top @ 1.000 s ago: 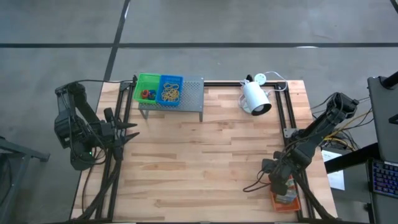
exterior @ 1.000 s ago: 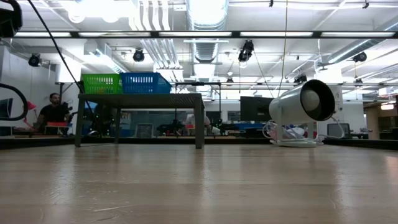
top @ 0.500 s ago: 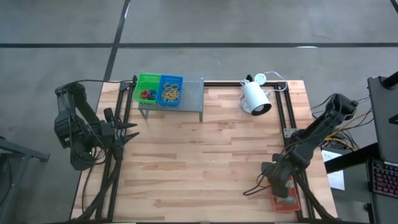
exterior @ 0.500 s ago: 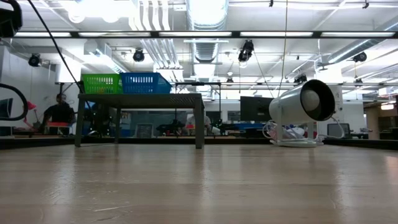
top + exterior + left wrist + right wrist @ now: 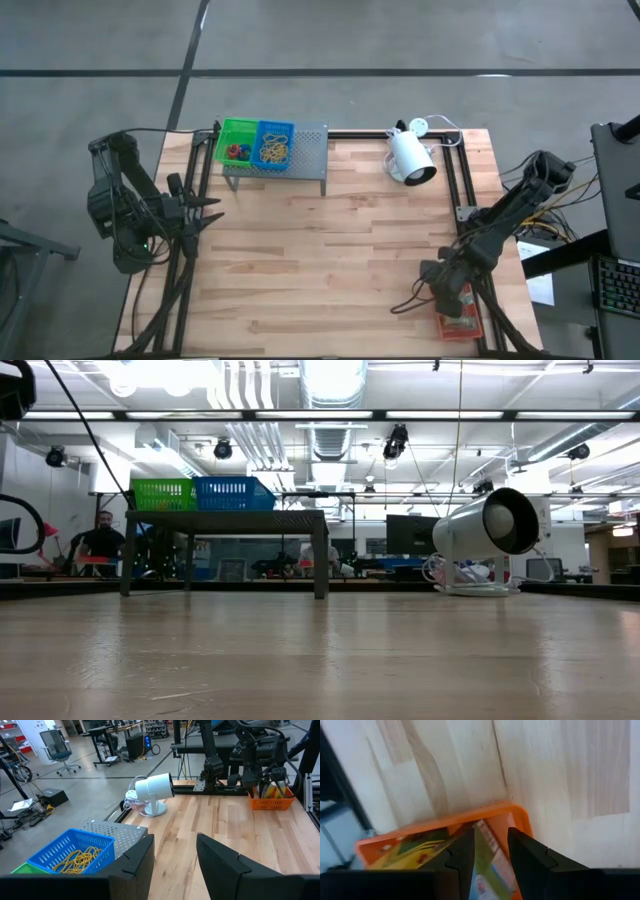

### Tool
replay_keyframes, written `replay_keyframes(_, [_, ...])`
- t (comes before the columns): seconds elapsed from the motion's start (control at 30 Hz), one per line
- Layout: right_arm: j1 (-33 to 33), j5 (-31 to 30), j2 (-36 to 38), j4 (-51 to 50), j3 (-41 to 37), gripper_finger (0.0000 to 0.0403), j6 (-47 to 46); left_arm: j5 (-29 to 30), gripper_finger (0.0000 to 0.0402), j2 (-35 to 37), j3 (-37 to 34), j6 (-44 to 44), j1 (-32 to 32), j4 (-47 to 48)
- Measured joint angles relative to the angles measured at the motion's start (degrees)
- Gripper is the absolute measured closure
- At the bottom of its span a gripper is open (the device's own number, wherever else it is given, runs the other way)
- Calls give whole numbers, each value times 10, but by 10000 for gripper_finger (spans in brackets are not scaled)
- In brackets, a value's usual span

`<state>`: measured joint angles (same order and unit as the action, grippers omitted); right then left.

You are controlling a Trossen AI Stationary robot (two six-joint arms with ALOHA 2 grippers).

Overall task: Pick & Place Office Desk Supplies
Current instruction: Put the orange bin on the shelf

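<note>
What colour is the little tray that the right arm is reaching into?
Orange tray; the right wrist view shows it best, with the right gripper just above it.

Your left arm: parked off table's left edge, folded, forearm pointing inward toward table. Left claw [image 5: 205, 213] level, clear of surface, fingers [image 5: 135, 865] parted with visible gap, nothing between them.

Your right arm: extended from right-side mount, reaching diagonally down to table's near right corner, elbow raised, wrist pitched steeply downward. Right claw [image 5: 452, 298] low at that corner, fingers [image 5: 457, 852] partly spread, pointing down. Grip on anything not confirmed from these views; tips cannot be seen closing on any surface.
</note>
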<state>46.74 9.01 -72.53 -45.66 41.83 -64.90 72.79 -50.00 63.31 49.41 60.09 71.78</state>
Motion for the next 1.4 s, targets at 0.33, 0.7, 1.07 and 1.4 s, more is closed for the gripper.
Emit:
replay_keyframes(0.33, [15,-25,4,-31,15,287,-44,0,249,0,0,0,0,0])
replay_keyframes(0.7, [28,-47,5,-68,35,287,-46,0,249,0,0,0,0,0])
replay_keyframes(1.07, [49,-90,4,-85,34,287,-41,0,249,0,0,0,0,0])
replay_keyframes(1.4, [49,-92,-5,-60,17,287,-30,0,249,0,0,0,0,0])
